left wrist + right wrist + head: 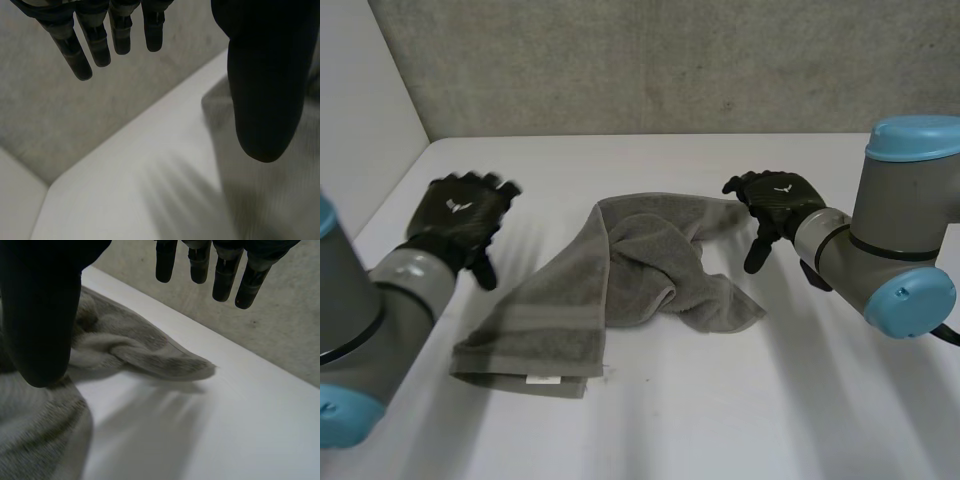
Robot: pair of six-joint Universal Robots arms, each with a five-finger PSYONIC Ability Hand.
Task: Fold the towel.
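Crumpled grey towel on the table; left hand and right hand both spread, empty.

a grey terry towel lies loose and rumpled in the middle of the white counter, not folded neatly. its near left end is spread flat, with a woven band running across it and a small white label at the hem. the far part is bunched and twisted over itself, and one flap drapes down to the right, ending in a blunt corner flat on the counter.
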